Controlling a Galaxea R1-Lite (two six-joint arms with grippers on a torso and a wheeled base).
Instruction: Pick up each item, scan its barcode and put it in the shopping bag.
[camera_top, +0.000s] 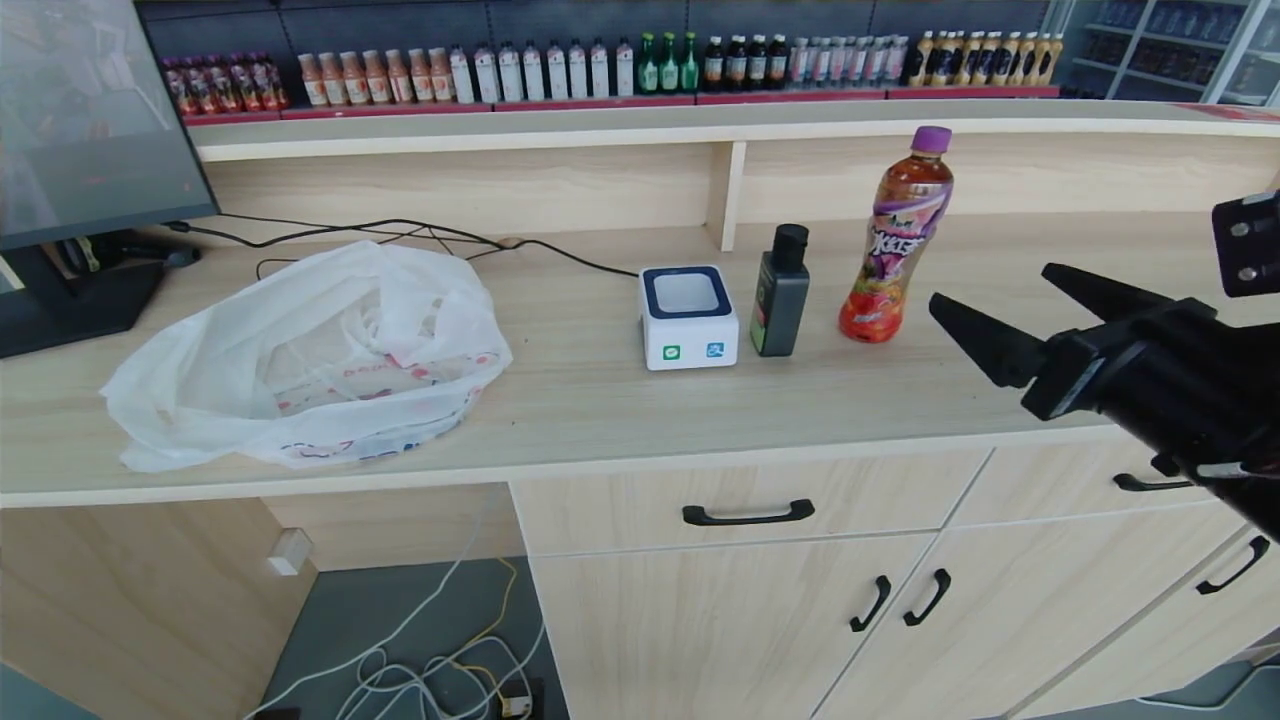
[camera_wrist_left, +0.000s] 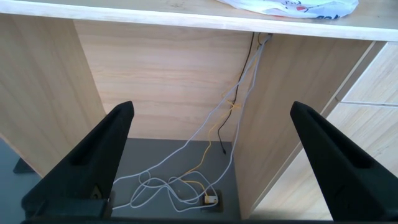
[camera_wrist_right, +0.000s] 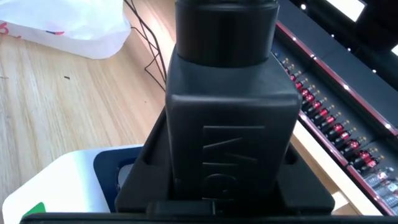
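The right gripper (camera_top: 988, 284) — fingers spread, empty — hovers at right of frame near the tea bottle (camera_top: 897, 240); the left gripper (camera_wrist_left: 212, 107) gapes wide below the counter (camera_wrist_left: 124, 12).

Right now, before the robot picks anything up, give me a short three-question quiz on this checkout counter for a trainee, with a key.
1. True or false: the shopping bag lies on the counter, to the robot's left of the scanner.
2. Which stands nearer the scanner: A, the dark bottle, or B, the purple-capped bottle?
3. Fill in: the right pincer is ____ and holds nothing.
Key: 1 true; 2 A; 3 open.
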